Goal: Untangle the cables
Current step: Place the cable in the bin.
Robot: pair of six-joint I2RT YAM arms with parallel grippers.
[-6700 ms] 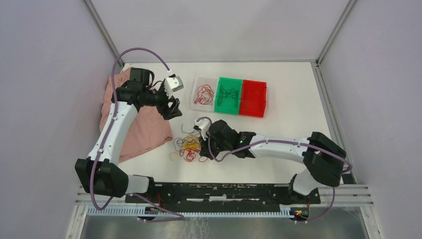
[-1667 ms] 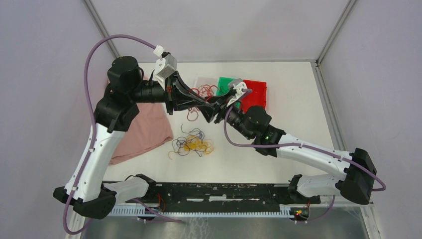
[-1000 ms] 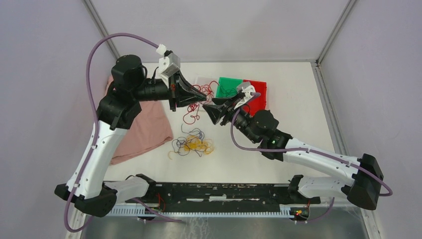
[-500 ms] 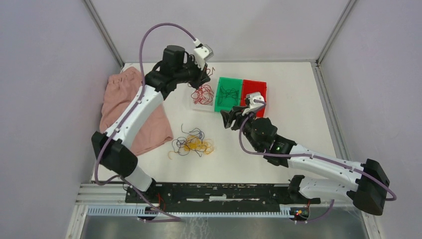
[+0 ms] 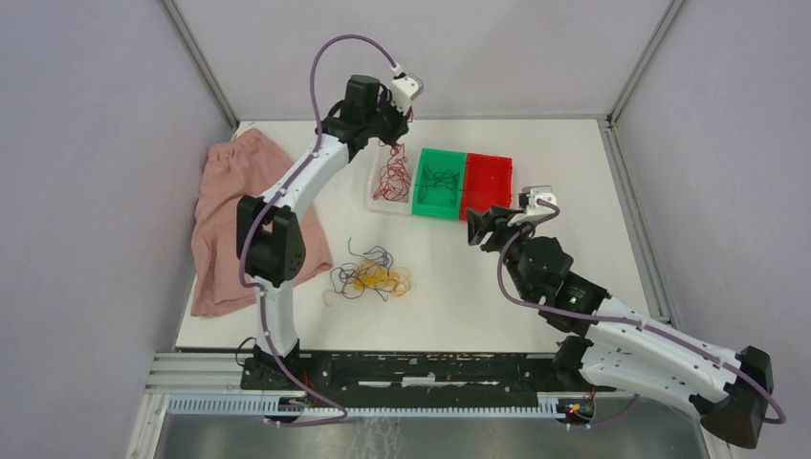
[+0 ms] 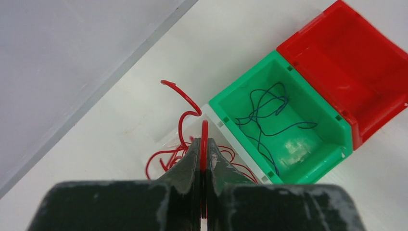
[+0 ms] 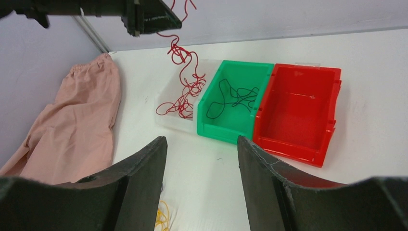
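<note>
My left pincer [image 6: 202,144] is pressed together on a red cable [image 6: 204,131] that hangs over the clear bin [image 7: 166,121]. My right pincer [image 7: 199,144] is spread and empty. The other cables [image 5: 371,279] lie tangled on the table [image 5: 536,153].

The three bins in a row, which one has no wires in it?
The red bin, at the end beside the green bin, which holds dark wires; the clear bin holds red wires.

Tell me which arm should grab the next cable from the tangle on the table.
Right. The right gripper is open and empty; the left gripper is shut on a red cable dangling over the clear bin.
</note>
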